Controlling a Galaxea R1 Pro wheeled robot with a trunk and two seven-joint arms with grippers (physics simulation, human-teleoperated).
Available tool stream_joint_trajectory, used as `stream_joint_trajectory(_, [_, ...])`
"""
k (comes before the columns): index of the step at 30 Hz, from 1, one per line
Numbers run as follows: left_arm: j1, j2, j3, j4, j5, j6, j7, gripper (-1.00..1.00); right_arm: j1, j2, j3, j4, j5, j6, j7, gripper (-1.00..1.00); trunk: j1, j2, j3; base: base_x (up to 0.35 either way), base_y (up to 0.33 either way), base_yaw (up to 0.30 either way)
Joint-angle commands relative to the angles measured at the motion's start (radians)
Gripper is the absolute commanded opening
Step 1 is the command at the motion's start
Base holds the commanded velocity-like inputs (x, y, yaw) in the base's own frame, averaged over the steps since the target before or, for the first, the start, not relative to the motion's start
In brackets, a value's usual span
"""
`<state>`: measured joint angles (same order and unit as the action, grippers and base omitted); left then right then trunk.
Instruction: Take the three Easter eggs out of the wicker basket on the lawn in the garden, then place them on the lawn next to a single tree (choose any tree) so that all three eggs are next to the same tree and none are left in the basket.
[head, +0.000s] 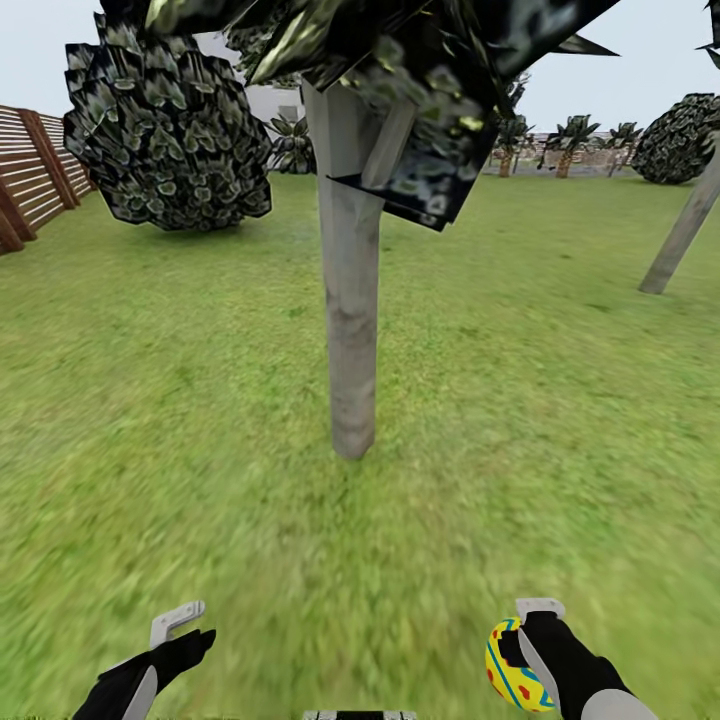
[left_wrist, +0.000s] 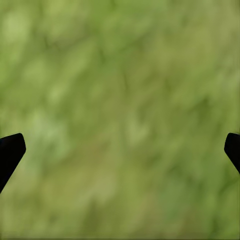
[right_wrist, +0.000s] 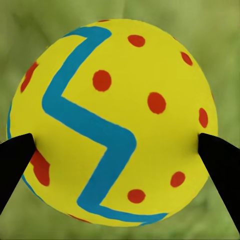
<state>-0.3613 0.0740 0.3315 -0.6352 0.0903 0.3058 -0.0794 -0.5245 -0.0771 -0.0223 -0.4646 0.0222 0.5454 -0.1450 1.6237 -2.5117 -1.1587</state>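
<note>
1. Grass (head: 150, 400): short, mottled green, reaching from the near edge to the far boundary; blurred close up.
2. Fence (head: 30, 175): brown horizontal slats with darker posts, along the left edge.
3. Bush (head: 165, 135): large, round, dark-leaved, just right of the fence.
4. Second bush (head: 678, 138): same kind, at the far right.
5. Leaning trunk (head: 685, 225): grey, tilted, at the right edge.
6. Palms (head: 575, 135): small row along the far boundary.
7. White wall (head: 275, 100): partly seen behind the foliage.
8. Sky (head: 640, 70): pale, overcast, even light.
</note>
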Motion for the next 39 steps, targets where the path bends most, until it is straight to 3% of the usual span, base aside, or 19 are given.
stream_joint_trajectory(1, [0.000,0.000,0.004,-0.001,0.009,0.007,-0.003,1.00,0.000,0.000,-0.002,-0.002,0.002,0.005,-0.001,-1.00,0.000,-0.001,-0.005,0.000,0.000,0.000])
stream_joint_trajectory(24, [0.000,-0.016,0.003,0.000,0.008,0.007,0.001,1.00,0.000,0.005,-0.002,-0.001,0.004,-0.012,-0.002,-1.00,0.011,-0.006,-0.094,0.000,0.000,0.000])
stream_joint_trajectory(35, [-0.001,-0.016,0.004,-0.001,0.008,0.004,0.001,1.00,0.000,0.005,-0.002,0.000,0.005,-0.015,-0.002,-1.00,0.011,-0.006,-0.098,0.000,0.000,0.000])
stream_joint_trajectory(36, [-0.001,-0.016,0.004,-0.001,0.008,0.004,0.001,1.00,0.000,0.005,-0.002,0.000,0.005,-0.016,-0.002,1.00,0.011,-0.006,-0.098,0.000,0.000,0.000])
stream_joint_trajectory(39, [0.000,-0.016,0.004,-0.001,0.008,0.004,0.001,1.00,0.000,0.005,-0.002,0.000,0.005,-0.016,-0.002,1.00,0.011,-0.006,-0.098,0.000,0.000,0.000])
